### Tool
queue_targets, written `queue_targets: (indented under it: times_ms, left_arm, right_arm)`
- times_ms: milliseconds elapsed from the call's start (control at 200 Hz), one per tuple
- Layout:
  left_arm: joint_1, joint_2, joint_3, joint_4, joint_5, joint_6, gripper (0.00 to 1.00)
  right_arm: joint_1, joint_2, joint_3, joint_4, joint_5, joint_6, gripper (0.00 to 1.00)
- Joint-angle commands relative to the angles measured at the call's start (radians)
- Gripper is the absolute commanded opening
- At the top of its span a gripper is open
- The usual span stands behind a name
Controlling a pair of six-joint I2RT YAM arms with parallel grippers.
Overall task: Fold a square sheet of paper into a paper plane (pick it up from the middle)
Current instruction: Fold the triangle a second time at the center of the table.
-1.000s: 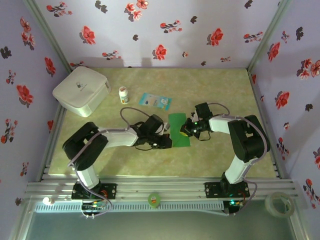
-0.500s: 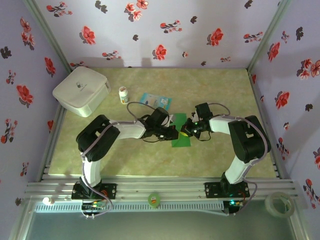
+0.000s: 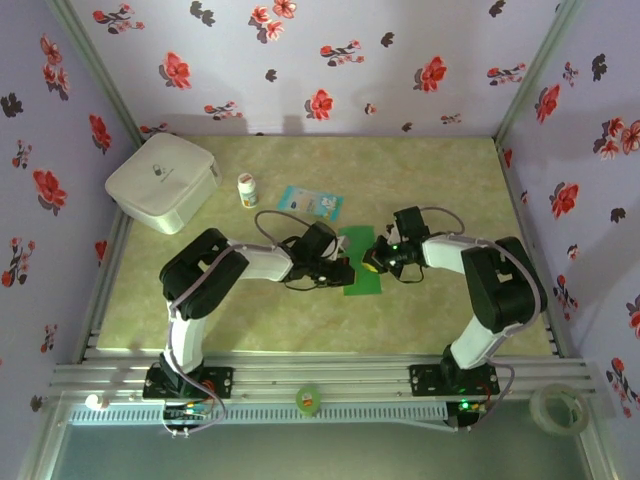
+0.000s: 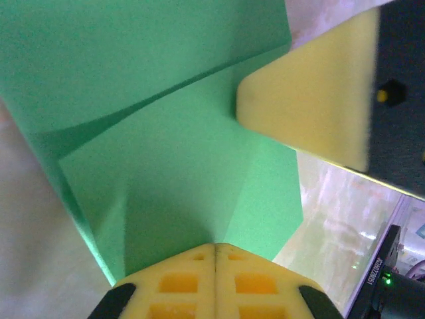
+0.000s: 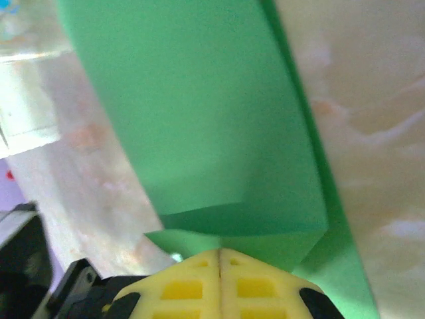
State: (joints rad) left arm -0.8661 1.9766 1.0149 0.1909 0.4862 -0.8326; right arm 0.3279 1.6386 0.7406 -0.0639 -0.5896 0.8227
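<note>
At the middle of the counter we see the green paper lying flat, partly folded, with slanted creases. The left end effector has its fingers pressed together, tips touching the paper's left side. The right end effector is also closed tight, tips on the paper from the opposite side. Whether either one pinches the paper, we cannot tell.

White box, small bottle, blue-and-white packet on table.
</note>
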Motion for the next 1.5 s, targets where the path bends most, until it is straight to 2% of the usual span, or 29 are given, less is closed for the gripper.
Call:
queue_targets:
  times_ms: [0,55,145,300,605,805,925,1165,1235,1315,1495]
  left_arm:
    - [-0.011,0.015,-0.05,-0.133,-0.053,0.012,0.0]
    - [-0.013,0.015,-0.042,-0.145,-0.057,0.022,0.0]
    - [-0.013,0.017,-0.033,-0.158,-0.06,0.028,0.0]
    - [-0.012,0.013,-0.03,-0.165,-0.061,0.035,0.0]
    - [-0.013,0.025,-0.048,-0.179,-0.063,0.055,0.0]
    - [-0.013,0.022,-0.055,-0.179,-0.063,0.059,0.0]
    - [-0.013,0.02,-0.059,-0.177,-0.063,0.059,0.0]
    - [-0.013,0.01,-0.069,-0.16,-0.065,0.051,0.0]
    - [-0.014,0.004,-0.07,-0.156,-0.064,0.049,0.0]
    - [-0.013,-0.005,-0.07,-0.157,-0.064,0.05,0.0]
    - [-0.013,-0.021,-0.064,-0.159,-0.064,0.051,0.0]
  right_arm:
    - [0.016,-0.035,-0.034,0.043,-0.059,0.01,0.0]
    - [0.034,-0.033,-0.044,0.04,-0.065,0.002,0.0]
    - [0.045,-0.014,-0.055,-0.011,-0.003,-0.013,0.0]
    - [0.021,0.054,-0.065,0.043,0.012,0.009,0.0]
    - [-0.071,0.065,-0.01,-0.012,0.061,-0.016,0.0]
    - [-0.114,0.078,0.028,-0.043,0.144,-0.021,0.0]
    - [-0.136,0.082,0.053,-0.055,0.117,-0.035,0.0]
    - [-0.096,-0.067,0.024,-0.099,0.078,-0.076,0.0]
    - [-0.065,-0.062,0.016,-0.089,0.03,-0.077,0.0]
    - [-0.035,-0.062,-0.007,-0.068,0.035,-0.071,0.0]
    - [-0.029,0.015,-0.022,-0.004,0.012,-0.022,0.0]
